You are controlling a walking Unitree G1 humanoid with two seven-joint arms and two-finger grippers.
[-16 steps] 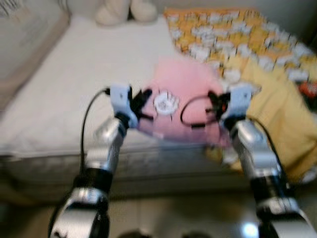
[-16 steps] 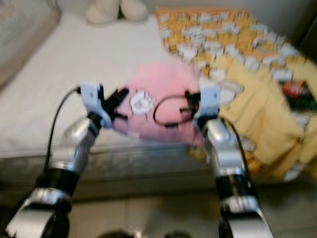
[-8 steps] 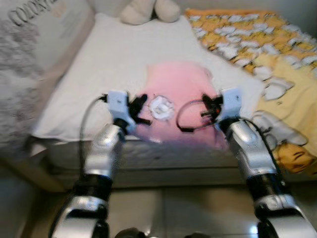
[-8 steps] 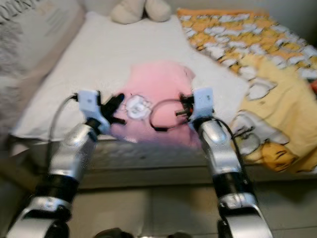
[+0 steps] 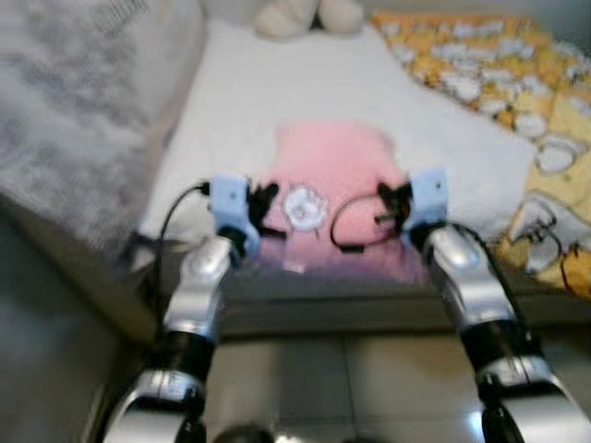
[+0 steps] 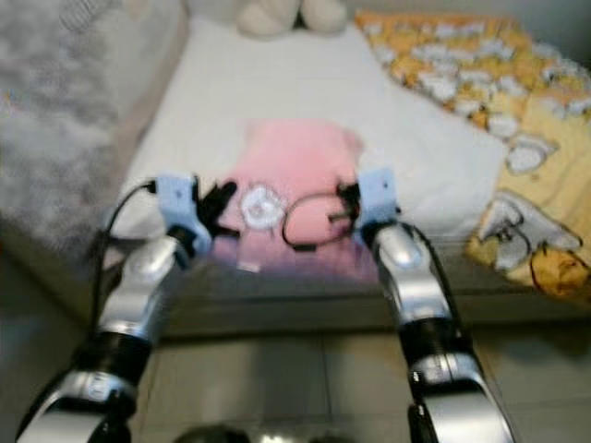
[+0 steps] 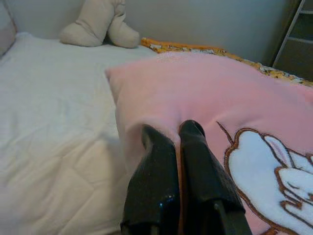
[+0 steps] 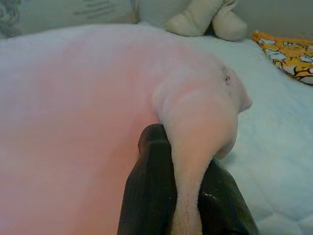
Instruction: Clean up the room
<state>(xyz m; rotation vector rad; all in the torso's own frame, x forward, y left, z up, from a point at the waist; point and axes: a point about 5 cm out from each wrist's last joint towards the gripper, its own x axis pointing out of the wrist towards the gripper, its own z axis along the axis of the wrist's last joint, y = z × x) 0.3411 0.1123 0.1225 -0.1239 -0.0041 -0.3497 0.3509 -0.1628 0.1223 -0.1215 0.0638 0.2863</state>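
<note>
A pink pillow [image 5: 332, 166] with a white cartoon patch [image 5: 303, 207] is held up over the white bed [image 5: 249, 101], its near edge hanging over the bed's front. My left gripper [image 5: 262, 205] is shut on the pillow's near left edge, and in the left wrist view its fingers [image 7: 166, 161] pinch a fold of pink fabric [image 7: 205, 93]. My right gripper [image 5: 391, 203] is shut on the near right edge; in the right wrist view a pink corner [image 8: 195, 132] is squeezed between its fingertips [image 8: 151, 171].
A yellow patterned blanket [image 5: 480, 65] covers the bed's right side and droops over the front. A cream plush toy [image 5: 295, 14] sits at the back. A grey pillow [image 5: 83, 101] lies at the left. Tiled floor [image 5: 323, 378] runs below the bed.
The camera has swung left and pulled back, so more floor and the grey pillow show. Both grippers keep their hold on the pink pillow.
</note>
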